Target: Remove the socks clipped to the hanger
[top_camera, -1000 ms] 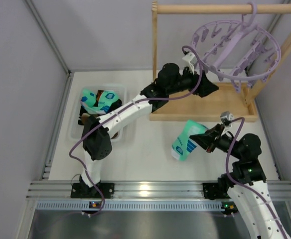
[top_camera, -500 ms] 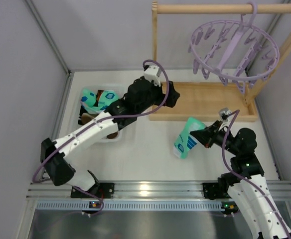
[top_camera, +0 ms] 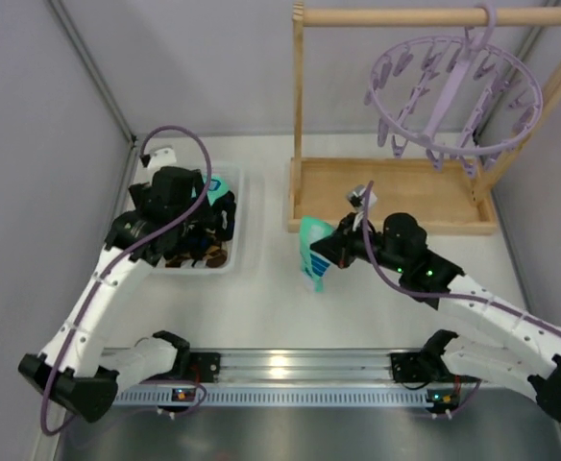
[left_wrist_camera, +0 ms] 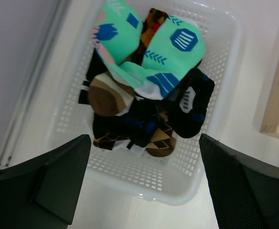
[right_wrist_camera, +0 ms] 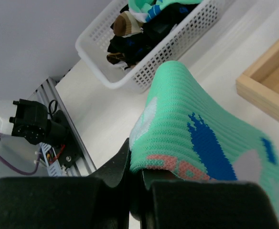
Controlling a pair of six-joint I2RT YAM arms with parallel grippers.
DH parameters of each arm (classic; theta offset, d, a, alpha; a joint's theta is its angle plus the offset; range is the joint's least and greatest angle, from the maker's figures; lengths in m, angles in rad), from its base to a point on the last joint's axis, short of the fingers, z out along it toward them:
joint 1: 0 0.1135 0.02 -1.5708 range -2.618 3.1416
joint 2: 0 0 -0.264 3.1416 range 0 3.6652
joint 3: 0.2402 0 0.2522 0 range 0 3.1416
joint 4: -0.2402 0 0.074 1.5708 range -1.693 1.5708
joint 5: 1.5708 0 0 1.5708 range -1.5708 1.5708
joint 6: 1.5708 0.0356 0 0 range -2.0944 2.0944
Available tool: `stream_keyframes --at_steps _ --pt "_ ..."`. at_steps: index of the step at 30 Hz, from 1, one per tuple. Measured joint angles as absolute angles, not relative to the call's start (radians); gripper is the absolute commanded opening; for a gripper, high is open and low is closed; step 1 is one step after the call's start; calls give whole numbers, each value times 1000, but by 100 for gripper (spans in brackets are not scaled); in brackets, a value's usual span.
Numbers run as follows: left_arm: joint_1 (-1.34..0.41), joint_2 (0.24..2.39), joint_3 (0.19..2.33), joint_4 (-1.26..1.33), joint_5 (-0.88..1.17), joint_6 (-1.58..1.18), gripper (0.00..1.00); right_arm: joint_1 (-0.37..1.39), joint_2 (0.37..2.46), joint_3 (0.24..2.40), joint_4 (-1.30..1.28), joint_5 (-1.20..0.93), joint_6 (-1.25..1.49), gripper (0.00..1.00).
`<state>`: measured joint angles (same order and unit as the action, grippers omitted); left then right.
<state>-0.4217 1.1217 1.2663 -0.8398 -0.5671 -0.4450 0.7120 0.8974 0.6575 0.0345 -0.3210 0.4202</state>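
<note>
The right gripper (top_camera: 330, 252) was clenched on a turquoise sock (top_camera: 312, 261) well above the table (top_camera: 271, 298), probably bound for the white basket (top_camera: 232, 252) of socks (left_wrist_camera: 149, 71) at 9 o'clock, where the left gripper (top_camera: 211, 219) hung released, while the hanger (top_camera: 451, 96) at 1 o'clock looked bare.

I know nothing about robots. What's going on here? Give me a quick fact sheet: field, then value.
Hanger: lilac ring hanger hooked on the wooden frame; no sock seen on its pegs from above
Left jaws: open, above the basket, holding nothing
Right jaws: shut on a turquoise sock
Held sock position: between the frame and the basket
Basket contents: pile of socks, turquoise, black and brown-toed
Task state: one sock not yet in the basket
</note>
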Motion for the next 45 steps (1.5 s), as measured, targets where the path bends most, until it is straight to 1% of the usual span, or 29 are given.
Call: stream_keyframes --at_steps 5,12,18,20,23,24,25,27,31,34,36,38,39,41,43,44,45 --pt "-413 923 1268 -913 -680 -426 98 867 1140 842 113 -200 398 0" --pt "-412 703 1270 -932 -868 -474 98 961 1502 1276 128 -152 345 0" --pt "-412 679 1272 -945 -909 -477 98 980 1808 1728 60 -174 282 0" --pt "-412 679 1271 -947 -906 -476 98 987 1964 1921 17 -177 255 0" --pt "-412 679 1268 -947 -898 -476 98 1000 2143 2086 -71 -174 238 0" --pt "-412 679 1267 -948 -895 -476 98 1006 2202 2121 -98 -175 238 0" --pt "-412 679 1267 -949 -891 -475 98 1011 2245 2145 -119 -176 239 2" --pt "-412 679 1267 -949 -877 -472 98 1021 2355 2195 -168 -179 250 10" --pt "-412 678 1262 -949 -849 -468 98 1032 2516 2242 -247 -182 262 10" --pt "-412 669 1238 -949 -829 -469 98 1032 2561 2242 -270 -182 270 10" --pt "-412 663 1222 -951 -816 -470 98 1029 2561 2255 -272 -183 275 23" --pt "-412 659 1211 -952 -802 -472 98 1027 2559 2274 -270 -181 273 29" --pt "-412 655 1205 -952 -799 -473 98 1026 2554 2274 -269 -183 270 34" --pt "-412 646 1197 -953 -796 -473 98 1025 2544 2271 -270 -187 266 43" --pt "-412 638 1196 -953 -790 -473 98 1024 2526 2258 -266 -190 262 46" --pt "-412 633 1196 -953 -786 -473 98 1025 2508 2242 -266 -193 262 52" --pt "-412 629 1196 -953 -781 -473 98 1025 2489 2225 -266 -195 262 53"
